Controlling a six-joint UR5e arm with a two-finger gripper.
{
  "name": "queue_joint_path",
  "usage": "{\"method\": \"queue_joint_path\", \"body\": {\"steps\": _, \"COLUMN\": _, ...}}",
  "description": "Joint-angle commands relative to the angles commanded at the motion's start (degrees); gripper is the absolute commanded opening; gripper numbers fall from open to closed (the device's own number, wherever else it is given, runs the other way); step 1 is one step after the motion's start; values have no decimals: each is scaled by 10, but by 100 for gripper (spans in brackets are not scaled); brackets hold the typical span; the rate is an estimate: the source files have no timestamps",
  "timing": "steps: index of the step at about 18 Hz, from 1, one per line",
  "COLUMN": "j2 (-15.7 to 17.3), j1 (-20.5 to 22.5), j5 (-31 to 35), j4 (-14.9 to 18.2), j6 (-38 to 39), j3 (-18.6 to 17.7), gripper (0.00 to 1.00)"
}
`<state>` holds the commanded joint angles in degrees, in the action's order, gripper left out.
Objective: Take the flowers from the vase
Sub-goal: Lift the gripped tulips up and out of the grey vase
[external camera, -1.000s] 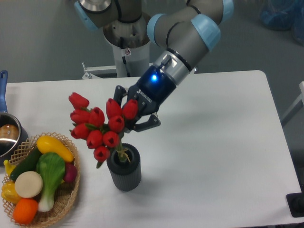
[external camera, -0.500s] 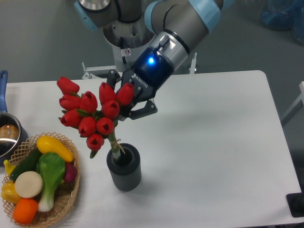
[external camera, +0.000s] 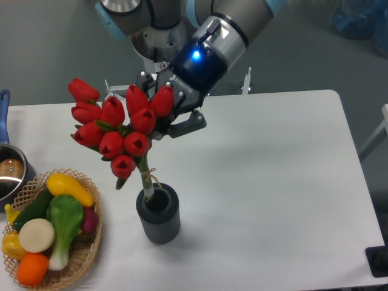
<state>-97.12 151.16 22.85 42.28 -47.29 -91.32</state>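
Observation:
The flowers (external camera: 115,129), a bunch of red tulips with green leaves, hang tilted to the left above the table. My gripper (external camera: 165,119) is shut on the bunch just behind the upper right buds. The bound stems (external camera: 145,179) slope down, and their tips still reach the mouth of the vase (external camera: 159,214). That vase is a small dark grey ribbed cylinder standing upright on the white table (external camera: 273,182), below and slightly left of the gripper. The buds hide most of the gripper's fingers.
A wicker basket (external camera: 79,257) of colourful vegetables sits at the front left edge. A steel pot (external camera: 9,176) with a blue handle (external camera: 3,115) stands at the far left. The robot base (external camera: 160,66) rises behind the table.
The gripper has risen with the flowers, lifting the bunch until only the stem tips are at the vase mouth. The vase has stayed in place.

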Motion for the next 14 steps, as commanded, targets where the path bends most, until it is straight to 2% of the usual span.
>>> {"method": "queue_joint_path", "body": {"steps": 4, "j2": -2, "j1": 47, "j5": 1, "j4": 0, "j6": -3, "j3": -8, "gripper": 26}}
{"method": "queue_joint_path", "body": {"steps": 9, "j2": -9, "j1": 82, "j5": 4, "j4": 0, "j6": -36, "j3": -10, "gripper": 26}}
{"method": "queue_joint_path", "body": {"steps": 14, "j2": -5, "j1": 105, "j5": 19, "j4": 0, "j6": -65, "j3": -39, "gripper": 26}}
